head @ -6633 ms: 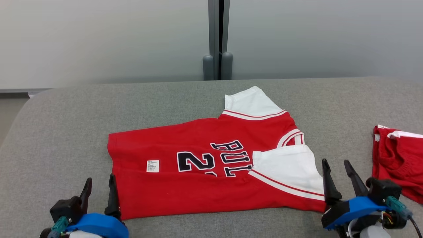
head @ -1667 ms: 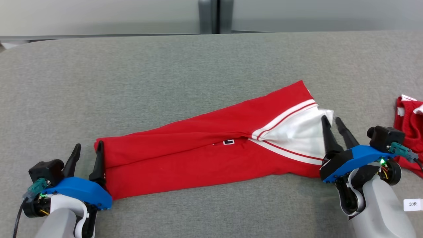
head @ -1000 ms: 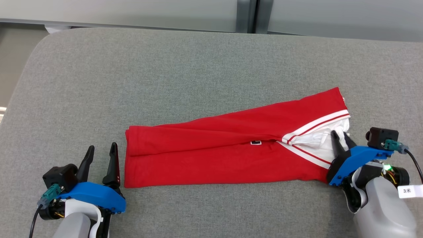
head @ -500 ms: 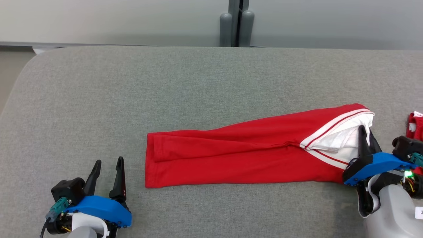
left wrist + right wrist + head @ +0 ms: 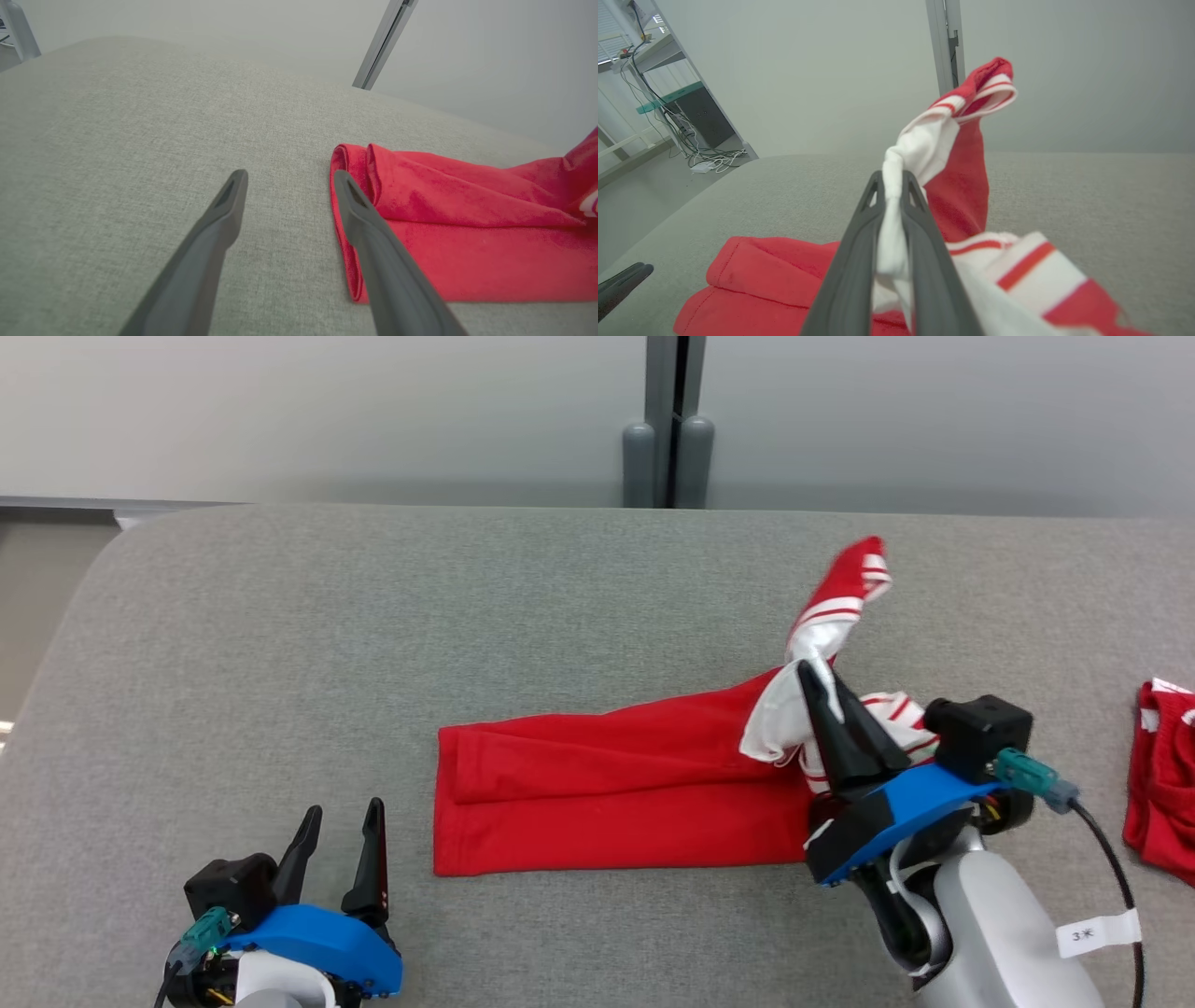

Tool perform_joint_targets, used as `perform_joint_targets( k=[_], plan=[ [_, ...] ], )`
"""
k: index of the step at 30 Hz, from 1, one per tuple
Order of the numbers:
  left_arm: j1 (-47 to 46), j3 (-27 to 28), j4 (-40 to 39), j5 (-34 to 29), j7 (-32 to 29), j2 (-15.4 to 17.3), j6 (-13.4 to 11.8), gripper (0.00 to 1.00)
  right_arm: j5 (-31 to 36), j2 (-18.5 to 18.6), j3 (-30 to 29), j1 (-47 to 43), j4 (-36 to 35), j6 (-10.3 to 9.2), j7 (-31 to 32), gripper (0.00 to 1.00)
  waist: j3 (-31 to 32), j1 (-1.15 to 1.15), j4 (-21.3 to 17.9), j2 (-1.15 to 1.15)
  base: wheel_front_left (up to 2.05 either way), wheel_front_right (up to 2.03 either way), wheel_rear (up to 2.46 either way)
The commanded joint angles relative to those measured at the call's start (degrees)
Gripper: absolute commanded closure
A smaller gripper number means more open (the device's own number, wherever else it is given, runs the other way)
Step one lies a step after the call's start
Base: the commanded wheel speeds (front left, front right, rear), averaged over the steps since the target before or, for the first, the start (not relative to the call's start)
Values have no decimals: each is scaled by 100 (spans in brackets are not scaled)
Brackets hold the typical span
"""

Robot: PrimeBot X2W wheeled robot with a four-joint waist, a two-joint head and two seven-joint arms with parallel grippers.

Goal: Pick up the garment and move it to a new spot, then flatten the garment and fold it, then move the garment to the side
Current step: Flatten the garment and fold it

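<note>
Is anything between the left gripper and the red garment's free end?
Nothing visible: bare grey fabric surface separates the left gripper from the hem end of the folded red jersey. The other red garment lies far right, beyond the right gripper holding the sleeve end.

Red cloth (image 5: 1162,784) (crumpled) on grey cushion (image 5: 373,644).

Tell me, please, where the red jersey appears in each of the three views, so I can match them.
Head view: jersey right of centre, its striped end raised in the right gripper.
Left wrist view: right half, lying flat beside the open left gripper.
Right wrist view: centre and bottom, pinched between that gripper's fingers.
Shared landmark: the grey post at the back.
</note>
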State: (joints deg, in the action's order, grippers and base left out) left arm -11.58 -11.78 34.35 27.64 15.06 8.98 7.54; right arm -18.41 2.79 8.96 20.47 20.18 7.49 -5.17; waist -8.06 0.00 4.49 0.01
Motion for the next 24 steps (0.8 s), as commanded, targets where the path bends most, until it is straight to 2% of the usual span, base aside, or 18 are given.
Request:
perform_joint_targets(
  k=[1,8,18,19,20,21,24],
  plan=[
    [-18,4,-2,-1,11,8,-9,0,-117,24,205,-73,-92,0,42,100,-35,0,124,-1,0,0,0],
    [-152,-219,31,-23,11,-17,-9,0,-525,26,1156,182,187,0,139,100,-83,0,744,-1,0,0,0],
    [-304,-557,178,117,11,-81,-9,0,-1017,26,1863,734,1154,0,-80,100,-147,0,1480,-1,0,0,0],
    [-310,-577,190,132,11,-87,-9,0,-1064,26,1925,804,1221,0,-128,83,-150,0,1507,-1,0,0,0],
    [-315,-574,204,143,11,-83,-9,0,-1123,26,1967,876,1277,0,-191,57,-149,0,1520,-1,0,0,0],
    [-317,-564,216,148,11,-76,-9,0,-1176,26,1998,933,1328,0,-281,0,-142,0,1522,-1,0,0,0],
    [-285,-465,226,120,11,-42,-9,0,-1213,30,1988,1056,1480,0,-593,0,-91,0,1418,-1,0,0,0]
  ],
)
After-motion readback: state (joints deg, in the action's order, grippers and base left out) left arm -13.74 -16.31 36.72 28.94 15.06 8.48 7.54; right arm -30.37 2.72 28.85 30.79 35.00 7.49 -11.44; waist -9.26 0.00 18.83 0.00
